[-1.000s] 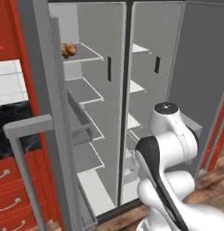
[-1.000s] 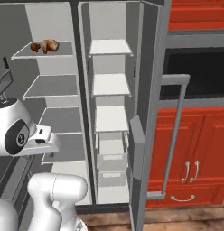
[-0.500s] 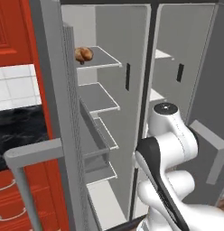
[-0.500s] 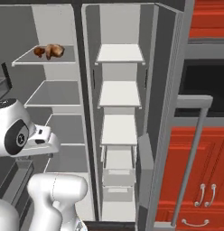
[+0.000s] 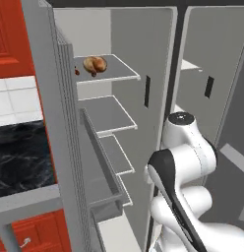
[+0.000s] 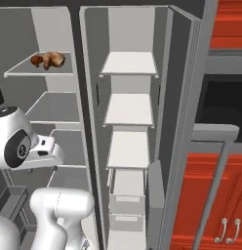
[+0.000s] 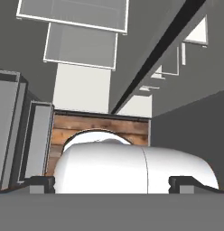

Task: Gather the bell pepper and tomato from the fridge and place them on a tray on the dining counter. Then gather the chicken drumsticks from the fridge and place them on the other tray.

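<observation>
Two chicken drumsticks (image 5: 94, 64) on top shelf, fridge (image 6: 127, 113) nearer — base advanced

Flat, even rendered light; soft shadows, no glare or blur.

A kitchen: open fridge (image 6: 128, 63), red cabinets (image 6: 220, 215), black marble counter (image 5: 18, 157).

The fridge (image 5: 158, 59) stands with both doors open, showing pale grey shelves stacked in two columns. On the top shelf (image 5: 116, 71) of the left compartment lie the chicken drumsticks (image 5: 94, 64), one pale tan and one darker red-brown, close to each other near the shelf's left end. The lower shelves (image 6: 129, 110) carry nothing. A wooden floor (image 7: 100, 128) shows below the fridge.
</observation>
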